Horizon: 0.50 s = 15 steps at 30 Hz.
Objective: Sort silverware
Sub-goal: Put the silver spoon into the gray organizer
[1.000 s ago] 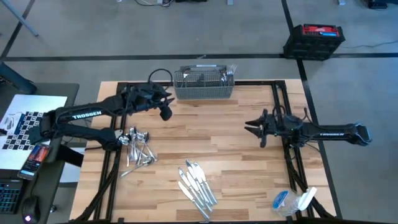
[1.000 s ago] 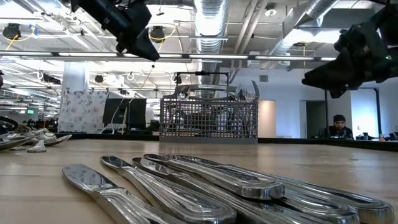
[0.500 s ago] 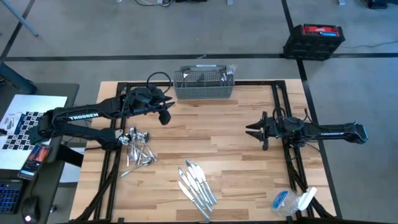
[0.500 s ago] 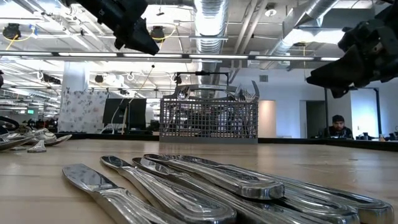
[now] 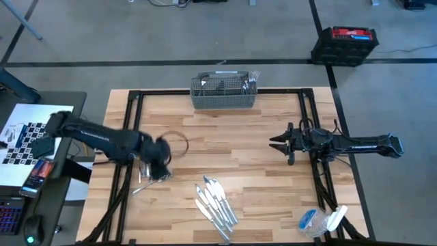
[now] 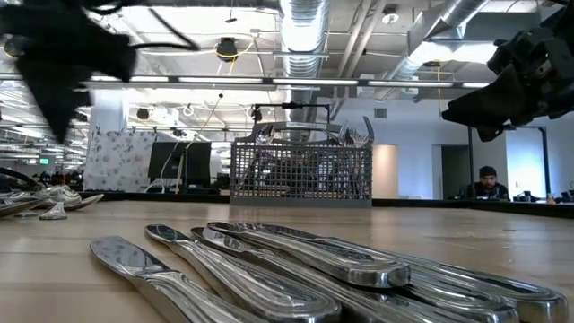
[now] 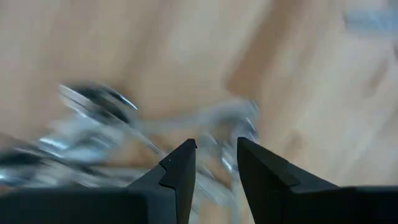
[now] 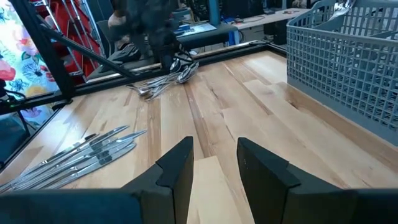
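A heap of silver spoons [image 5: 154,171] lies at the table's left, and also shows in the low view [image 6: 54,199]. A row of table knives [image 5: 216,202] lies near the front edge, close in the low view [image 6: 296,269]. More silverware [image 5: 250,80] stands in the grey wire-mesh basket [image 5: 222,94] at the far edge. My left gripper [image 5: 161,153] is open just above the spoon heap; in its wrist view [image 7: 216,155] the blurred spoons [image 7: 99,118] lie beyond the fingertips. My right gripper [image 5: 276,142] is open and empty, high over the table's right part.
A clear plastic container [image 5: 321,220] lies at the front right corner. Black frame rails [image 5: 306,116] run along the table's edges. Bare wood [image 5: 232,140] lies between the basket, the spoons and the knives. A person [image 6: 487,182] sits in the room behind.
My left gripper has swung fast from beside the basket toward the table's near left and down over the spoon heap, blurred in motion. The spoons, knives and basket stay where they were.
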{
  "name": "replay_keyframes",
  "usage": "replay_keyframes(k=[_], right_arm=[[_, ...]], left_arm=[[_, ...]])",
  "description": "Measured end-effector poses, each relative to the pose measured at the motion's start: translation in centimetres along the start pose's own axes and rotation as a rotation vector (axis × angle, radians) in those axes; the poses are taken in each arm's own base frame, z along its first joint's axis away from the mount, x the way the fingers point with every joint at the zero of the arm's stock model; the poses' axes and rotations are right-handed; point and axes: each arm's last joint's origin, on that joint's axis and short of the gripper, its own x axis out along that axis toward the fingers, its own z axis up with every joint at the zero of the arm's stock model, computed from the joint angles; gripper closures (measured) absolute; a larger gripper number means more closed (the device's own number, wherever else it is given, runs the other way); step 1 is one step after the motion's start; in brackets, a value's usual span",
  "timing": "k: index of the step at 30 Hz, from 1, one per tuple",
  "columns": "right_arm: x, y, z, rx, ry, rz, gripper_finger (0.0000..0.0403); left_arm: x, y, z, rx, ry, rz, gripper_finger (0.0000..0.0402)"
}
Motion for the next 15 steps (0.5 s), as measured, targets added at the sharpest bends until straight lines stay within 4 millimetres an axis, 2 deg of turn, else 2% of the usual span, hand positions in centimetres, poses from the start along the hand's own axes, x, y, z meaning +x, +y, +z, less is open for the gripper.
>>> replay_keyframes(k=[3,6,11,15], right_arm=[[0.0,0.0,0.0,0.002,0.0,0.0,0.029],[0.0,0.0,0.0,0.002,0.0,-0.001,0.029],[0.0,0.0,0.0,0.002,0.0,-0.001,0.029],[0.0,0.0,0.0,0.002,0.0,-0.001,0.029]], left_arm=[[1.5,-1.7,-2.2,0.058,0.129,0.016,0.0299],[2.4,-2.8,-3.9,0.116,0.148,0.041,0.0299],[4.8,-2.9,-5.6,0.082,0.165,0.052,0.0299],[6.6,-2.1,-6.5,0.036,0.15,0.055,0.0299]])
